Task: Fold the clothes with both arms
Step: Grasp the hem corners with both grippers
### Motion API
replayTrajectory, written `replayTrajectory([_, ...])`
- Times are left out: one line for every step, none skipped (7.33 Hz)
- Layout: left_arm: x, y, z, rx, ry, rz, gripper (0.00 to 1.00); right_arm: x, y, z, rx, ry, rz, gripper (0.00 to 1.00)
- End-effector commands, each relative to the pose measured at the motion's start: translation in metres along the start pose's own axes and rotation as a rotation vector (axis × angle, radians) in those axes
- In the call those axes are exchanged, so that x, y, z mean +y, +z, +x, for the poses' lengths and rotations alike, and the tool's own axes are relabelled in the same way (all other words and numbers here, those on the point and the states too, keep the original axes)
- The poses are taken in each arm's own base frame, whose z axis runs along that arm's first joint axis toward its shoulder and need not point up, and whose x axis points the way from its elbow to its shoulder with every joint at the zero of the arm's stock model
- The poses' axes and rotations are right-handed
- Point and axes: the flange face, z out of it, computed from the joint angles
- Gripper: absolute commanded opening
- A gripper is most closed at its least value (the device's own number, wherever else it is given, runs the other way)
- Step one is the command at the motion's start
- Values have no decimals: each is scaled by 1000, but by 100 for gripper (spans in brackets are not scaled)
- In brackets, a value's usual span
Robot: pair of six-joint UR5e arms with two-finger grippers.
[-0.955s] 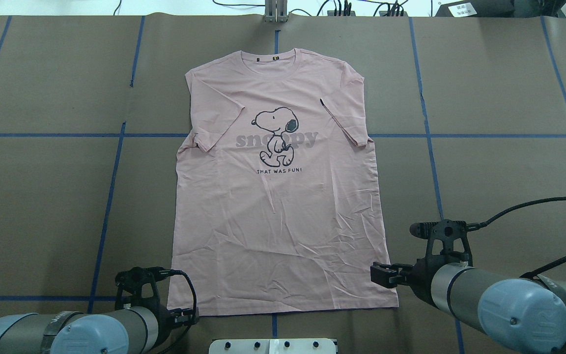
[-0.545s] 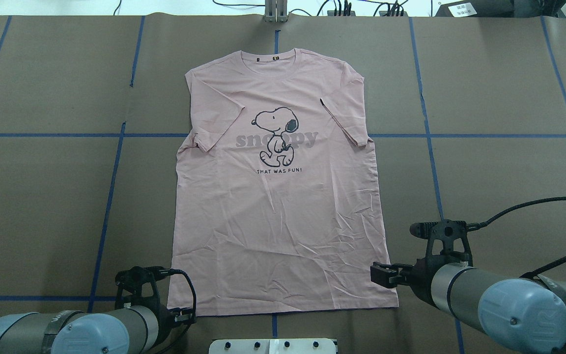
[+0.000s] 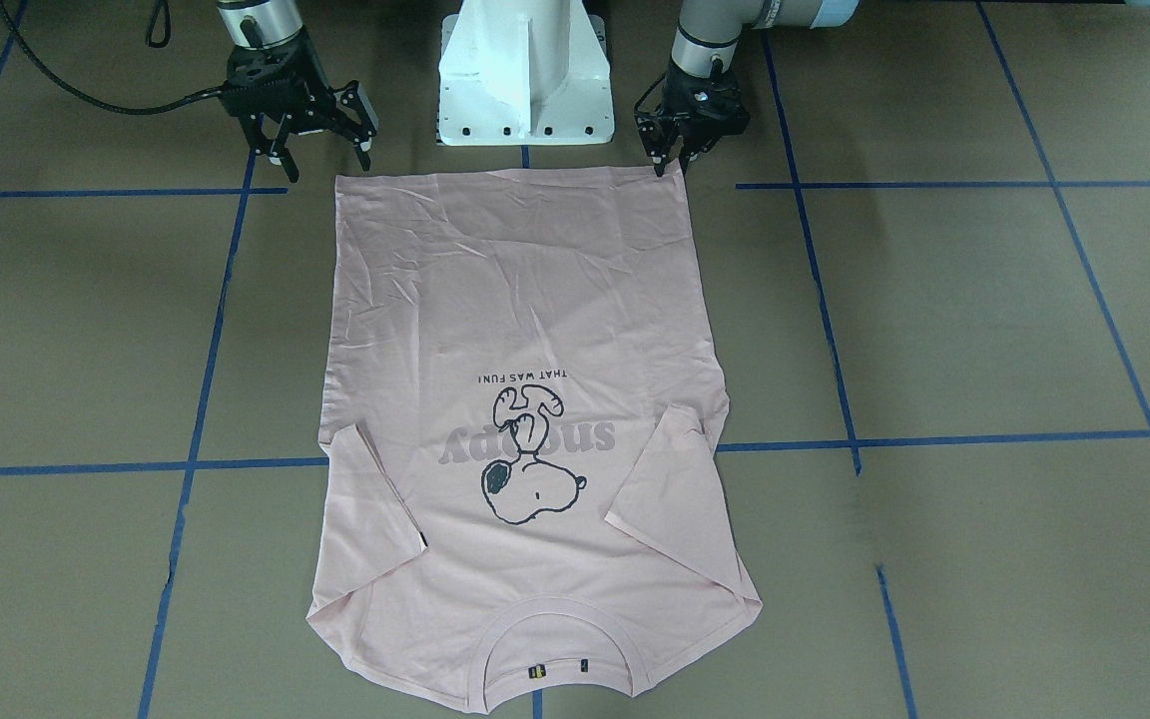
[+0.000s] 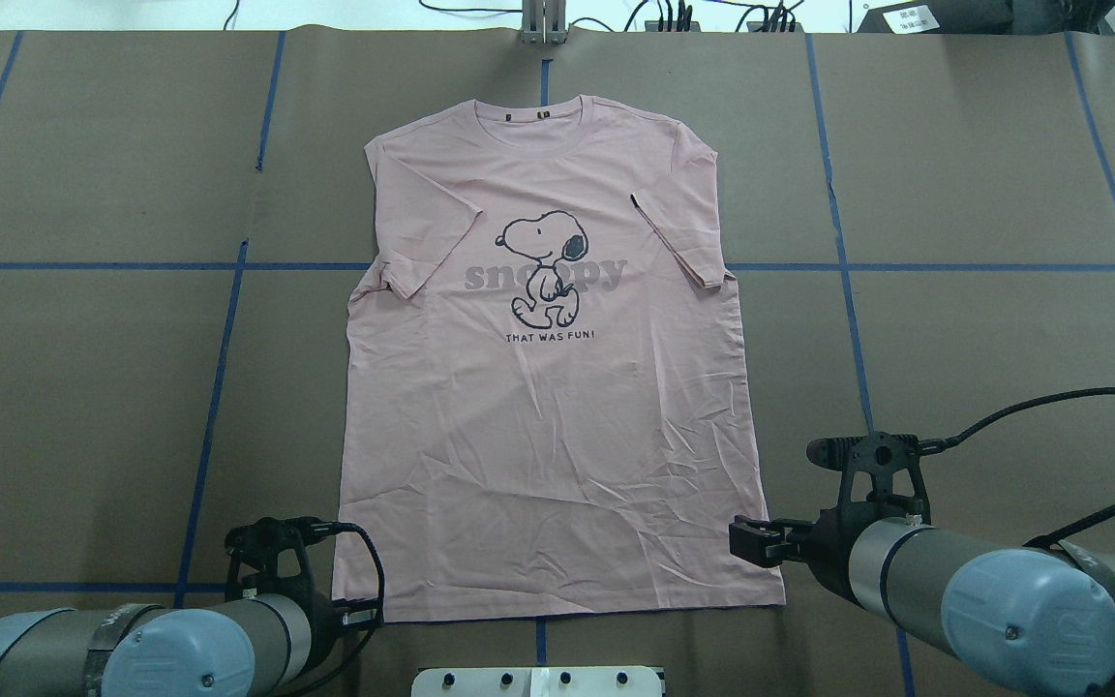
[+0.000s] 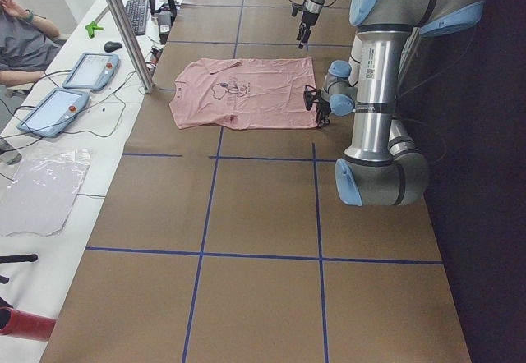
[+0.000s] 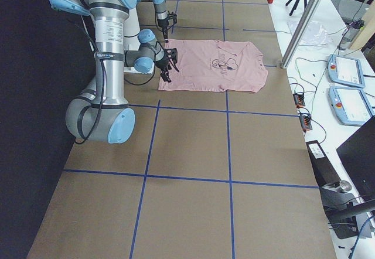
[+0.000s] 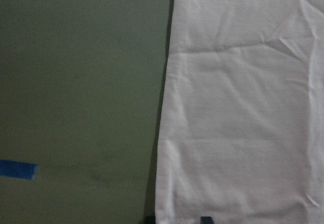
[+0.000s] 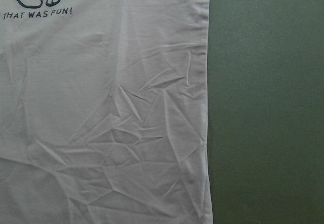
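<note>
- Since the T-shirt (image 3: 525,300) lies flat with its long axis running straight away from the white pedestal base (image 3: 523,75), hem nearest the base and collar farthest, the front-facing view sets one claw at each hem corner. The left gripper (image 3: 672,163) is right at its corner, jaws only narrowly apart. The right gripper (image 3: 322,157) hangs just outside the other corner, jaws spread wide and empty.
- Overhead, the left gripper (image 4: 362,620) is level with the hem beside the base, its tips mostly hidden under the wrist. The right gripper (image 4: 751,542) sits a little farther from the base, at the shirt's side edge, so the left looks nearer its grasp.
- From the two side views, both claws are too small to judge.
- On the left wrist view, two dark fingertips (image 7: 205,219) stand apart over the corner cloth, nothing pinched; the hem is cut off.
- On the right wrist view, only the shirt's side edge and the brown table covering (image 8: 263,107) show, with no fingers.
</note>
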Motion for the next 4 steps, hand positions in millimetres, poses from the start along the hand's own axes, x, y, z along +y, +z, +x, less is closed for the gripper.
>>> replayTrajectory([-2, -1, 0, 1, -2, 1, 10, 0, 0, 1, 1, 0, 0, 100])
replayTrajectory([-2, -1, 0, 2, -1, 0, 0, 0, 0, 1, 1, 0, 0, 100])
replayTrajectory([-2, -2, 0, 2, -1, 0, 0, 0, 0, 1, 1, 0, 0, 100])
replayTrajectory([-1, -3, 1, 4, -1, -2, 0, 0, 0, 1, 1, 0, 0, 100])
